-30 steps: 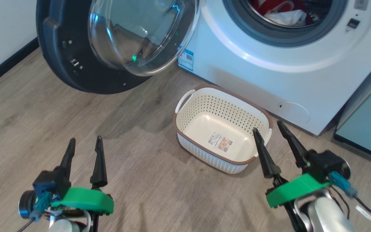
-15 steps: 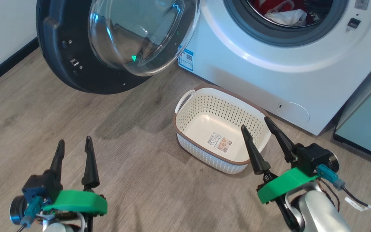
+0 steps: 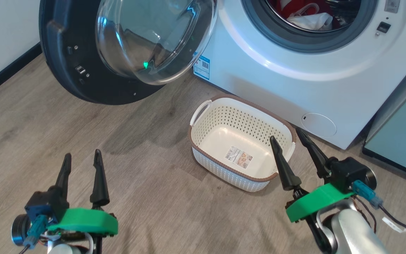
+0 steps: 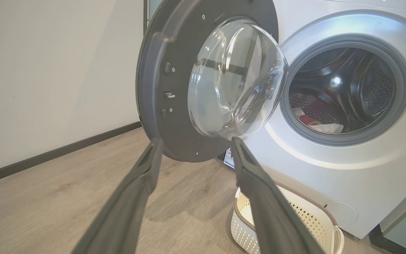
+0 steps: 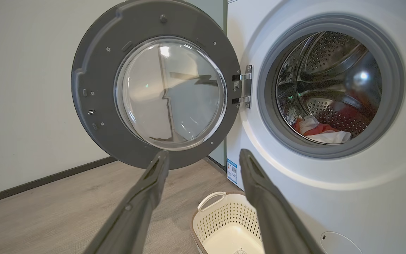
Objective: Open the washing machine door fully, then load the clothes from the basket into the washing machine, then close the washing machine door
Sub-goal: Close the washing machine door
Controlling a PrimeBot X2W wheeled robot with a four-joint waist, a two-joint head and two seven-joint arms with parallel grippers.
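The washing machine (image 3: 294, 81) (image 5: 330, 197) stands with its door (image 3: 83, 70) (image 5: 153, 95) (image 4: 174, 88) swung wide open to the left. Red and white clothes (image 3: 308, 17) (image 5: 321, 132) (image 4: 315, 121) lie inside the steel drum. On the floor before the machine sits the white basket (image 3: 203, 141) (image 5: 210, 218) (image 4: 240, 225), holding nothing but a paper label. My left gripper (image 3: 82, 160) hovers open over bare floor at the lower left. My right gripper (image 3: 285, 139) is open too, its fingertips over the basket's right end.
A pale teal cabinet (image 3: 400, 141) stands right of the machine. A white wall with a dark skirting board (image 3: 5, 70) runs along the left. Wood floor (image 3: 136, 141) spreads between the door and the basket.
My left gripper has barely moved. The right gripper shifted left over the basket, then back a little. The door and basket have not moved.
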